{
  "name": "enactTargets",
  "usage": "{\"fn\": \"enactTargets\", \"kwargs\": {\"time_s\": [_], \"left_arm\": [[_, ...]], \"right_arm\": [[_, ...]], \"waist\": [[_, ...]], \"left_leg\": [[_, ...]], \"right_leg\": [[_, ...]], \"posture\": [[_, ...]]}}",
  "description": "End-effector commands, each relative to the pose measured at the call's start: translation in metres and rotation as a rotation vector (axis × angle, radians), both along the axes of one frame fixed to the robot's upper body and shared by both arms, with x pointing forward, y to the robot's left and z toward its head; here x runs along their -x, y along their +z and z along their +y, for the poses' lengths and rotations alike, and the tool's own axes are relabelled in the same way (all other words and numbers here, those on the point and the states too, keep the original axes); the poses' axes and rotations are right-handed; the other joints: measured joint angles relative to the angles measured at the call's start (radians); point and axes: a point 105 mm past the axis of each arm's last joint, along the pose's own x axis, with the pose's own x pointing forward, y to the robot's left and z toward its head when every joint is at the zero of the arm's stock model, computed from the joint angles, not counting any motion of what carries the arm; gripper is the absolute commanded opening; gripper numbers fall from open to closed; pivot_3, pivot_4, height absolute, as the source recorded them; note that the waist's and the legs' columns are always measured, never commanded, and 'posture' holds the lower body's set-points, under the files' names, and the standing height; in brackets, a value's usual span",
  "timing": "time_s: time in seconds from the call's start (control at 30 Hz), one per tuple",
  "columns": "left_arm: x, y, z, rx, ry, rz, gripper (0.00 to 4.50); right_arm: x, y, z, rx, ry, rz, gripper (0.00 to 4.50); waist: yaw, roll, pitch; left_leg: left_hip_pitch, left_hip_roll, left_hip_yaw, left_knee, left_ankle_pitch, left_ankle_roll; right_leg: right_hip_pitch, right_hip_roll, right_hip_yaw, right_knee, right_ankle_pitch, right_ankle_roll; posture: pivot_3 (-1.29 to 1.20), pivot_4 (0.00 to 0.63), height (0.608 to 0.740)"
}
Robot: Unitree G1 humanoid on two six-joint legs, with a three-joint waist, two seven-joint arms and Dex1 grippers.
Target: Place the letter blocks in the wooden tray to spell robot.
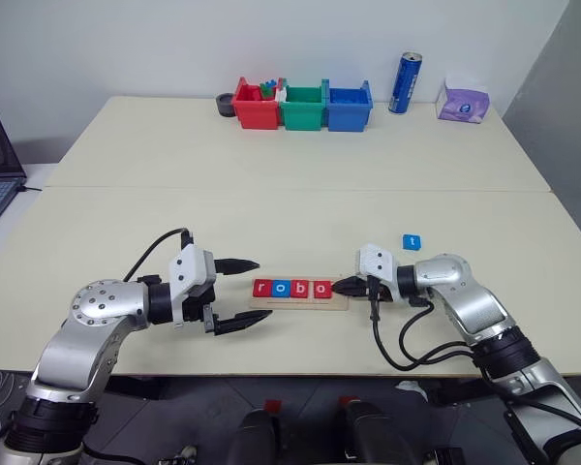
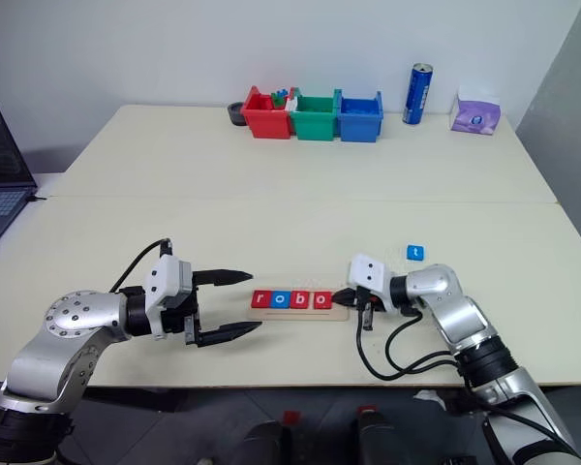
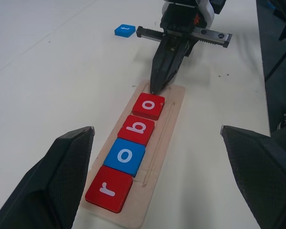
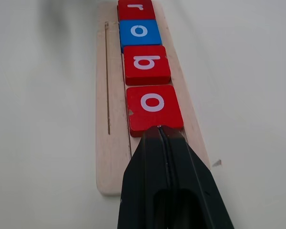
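**Four tiles seated, the t still loose on the table**

The right gripper (image 4: 158, 128) has its two black fingers pressed together into a single point, holding nothing; that tip touches the near edge of the second red o tile (image 4: 154, 108). This tile lies last in a row on the wooden tray (image 1: 300, 302), after the red b tile (image 4: 146, 63), the blue o tile (image 4: 139, 31) and the red r tile (image 3: 109, 188). Tray space beyond the last tile is bare.

The left gripper (image 1: 250, 294) hovers just off the tray's r end with its fingers spread wide, empty.

The blue t tile (image 1: 412, 241) lies on the table (image 1: 271, 208), apart from the tray, beyond the right arm.

At the table's far edge stand a red bin (image 1: 256, 107), a green bin (image 1: 303, 108) and a blue bin (image 1: 349, 108), then a blue can (image 1: 405, 83) and a tissue pack (image 1: 462, 101).
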Motion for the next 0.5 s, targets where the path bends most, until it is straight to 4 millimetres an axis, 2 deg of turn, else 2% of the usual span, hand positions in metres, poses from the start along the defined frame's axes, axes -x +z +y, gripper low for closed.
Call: {"fn": "enactTargets", "kwargs": {"time_s": [0.03,0.3,0.5], "left_arm": [[0.002,0.014,0.001,-0.001,-0.008,-0.050,4.50],[0.003,0.014,0.000,0.002,-0.004,-0.049,4.50],[0.002,0.014,-0.001,0.006,-0.009,-0.053,4.50]], "right_arm": [[-0.002,0.006,0.005,-0.005,0.017,-0.038,0.02],[-0.002,0.012,0.016,-0.030,0.033,-0.044,0.02],[-0.001,0.025,0.002,-0.044,0.015,-0.028,0.02]], "waist": [[0.000,0.000,0.000],[0.000,0.000,0.000],[0.000,0.000,0.000]], "left_leg": [[0.000,0.000,0.000,0.000,0.000,0.000],[0.000,0.000,0.000,0.000,0.000,0.000],[0.000,0.000,0.000,0.000,0.000,0.000]], "right_leg": [[0.000,0.000,0.000,0.000,0.000,0.000],[0.000,0.000,0.000,0.000,0.000,0.000],[0.000,0.000,0.000,0.000,0.000,0.000]], "posture": [[0.00,0.150,0.740],[0.00,0.150,0.740],[0.00,0.150,0.740]]}}
